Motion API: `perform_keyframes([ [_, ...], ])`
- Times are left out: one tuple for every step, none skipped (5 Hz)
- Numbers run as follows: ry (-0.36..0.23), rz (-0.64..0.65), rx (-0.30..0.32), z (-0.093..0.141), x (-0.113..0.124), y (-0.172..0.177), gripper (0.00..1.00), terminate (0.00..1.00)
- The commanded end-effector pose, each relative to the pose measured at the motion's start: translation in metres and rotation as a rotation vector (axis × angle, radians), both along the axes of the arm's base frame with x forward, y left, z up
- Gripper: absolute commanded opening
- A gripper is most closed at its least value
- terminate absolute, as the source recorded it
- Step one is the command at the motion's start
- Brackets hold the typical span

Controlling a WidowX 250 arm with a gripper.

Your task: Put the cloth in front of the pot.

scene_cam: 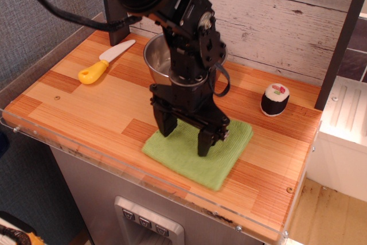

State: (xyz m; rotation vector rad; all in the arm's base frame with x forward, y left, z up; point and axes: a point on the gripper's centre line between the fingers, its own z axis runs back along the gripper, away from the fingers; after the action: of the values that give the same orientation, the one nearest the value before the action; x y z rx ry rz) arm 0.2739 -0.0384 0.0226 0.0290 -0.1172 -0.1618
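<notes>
Spread wide, the black two-fingered pincer (186, 138) is pointed straight down over the square, light green, textured microfibre cloth (198, 151), with nothing held between its fingers. Both fingertips (205, 148) are seen low on the cloth; whether they press into the fabric cannot be told. The cloth is laid flat on the striped wooden tabletop (74, 104), near the front edge, with one corner turned toward the viewer. Directly behind it, partly hidden by the black arm, the round, shiny stainless-steel pot (162, 61) is set upright against the whitewashed plank wall (275, 21). To the left of the pot, a toy knife with a yellow handle and white blade (105, 61) is placed well apart from the cloth. To the right, near the back edge, a small black-and-white sushi-roll toy (275, 100) is stood upright, apart from cloth and pot alike.
</notes>
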Motion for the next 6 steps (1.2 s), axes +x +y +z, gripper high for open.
perform_keyframes([
  [-0.021,-0.02,0.001,-0.004,0.005,0.005,1.0,0.0],
  [0.015,-0.009,0.017,-0.018,0.001,0.015,1.0,0.0],
  [0.044,0.001,0.028,-0.029,-0.001,0.024,1.0,0.0],
  [0.056,-0.002,0.043,-0.031,-0.002,0.031,1.0,0.0],
  [0.051,0.01,0.058,-0.025,-0.005,0.041,1.0,0.0],
  [0.052,0.056,0.059,-0.019,-0.011,0.061,1.0,0.0],
])
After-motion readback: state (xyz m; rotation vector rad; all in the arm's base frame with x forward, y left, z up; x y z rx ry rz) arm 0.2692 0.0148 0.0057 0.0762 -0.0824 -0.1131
